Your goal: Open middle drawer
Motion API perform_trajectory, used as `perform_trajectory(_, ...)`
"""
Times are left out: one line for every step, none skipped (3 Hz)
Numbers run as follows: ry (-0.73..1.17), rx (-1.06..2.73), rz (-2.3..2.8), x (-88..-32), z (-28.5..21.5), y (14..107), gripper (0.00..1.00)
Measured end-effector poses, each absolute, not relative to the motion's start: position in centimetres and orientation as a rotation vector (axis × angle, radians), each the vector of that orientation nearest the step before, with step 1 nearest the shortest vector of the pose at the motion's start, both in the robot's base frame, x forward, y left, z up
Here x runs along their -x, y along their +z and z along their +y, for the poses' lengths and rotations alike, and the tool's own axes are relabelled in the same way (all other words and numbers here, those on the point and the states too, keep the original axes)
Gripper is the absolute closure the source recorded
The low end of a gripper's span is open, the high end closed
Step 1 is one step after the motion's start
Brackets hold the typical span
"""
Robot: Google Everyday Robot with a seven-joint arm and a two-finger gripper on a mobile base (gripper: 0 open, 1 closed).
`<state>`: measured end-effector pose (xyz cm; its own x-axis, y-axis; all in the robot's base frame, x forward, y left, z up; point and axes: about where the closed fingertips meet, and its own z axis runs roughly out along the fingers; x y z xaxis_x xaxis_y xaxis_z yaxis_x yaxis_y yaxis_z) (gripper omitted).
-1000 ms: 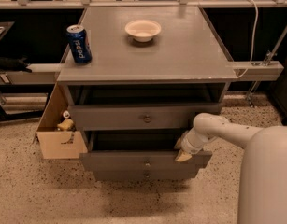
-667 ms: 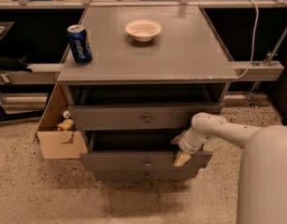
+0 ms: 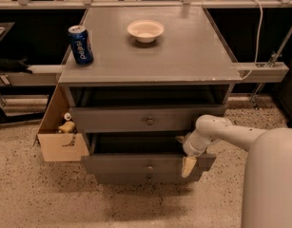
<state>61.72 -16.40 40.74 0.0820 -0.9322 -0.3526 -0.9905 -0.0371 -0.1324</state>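
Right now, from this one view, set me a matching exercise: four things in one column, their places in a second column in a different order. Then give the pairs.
Things
1. white bowl
2. cardboard box
3. blue soda can
4. end effector

Places
A. near the front corner of the cabinet top, on the picture's left
B. at the picture's right end of the middle drawer front
C. toward the back middle of the cabinet top
D. on the floor, beside the cabinet

Pairs: 1-C, 2-D, 3-A, 4-B
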Motion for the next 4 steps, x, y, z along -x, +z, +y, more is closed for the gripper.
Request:
perform_trajectory(0.298, 2.071, 1.906, -60.6, -16.0, 39.9, 0.00)
perform_trajectory(0.392, 2.134, 1.903, -57.9, -15.9, 38.8, 0.00)
perform_trajectory(0.462, 2.182, 1.903, -55.2, -16.1, 38.5, 0.12)
perform_trajectory(0.497, 2.206, 1.889, -52.7, -16.3, 39.5, 0.35)
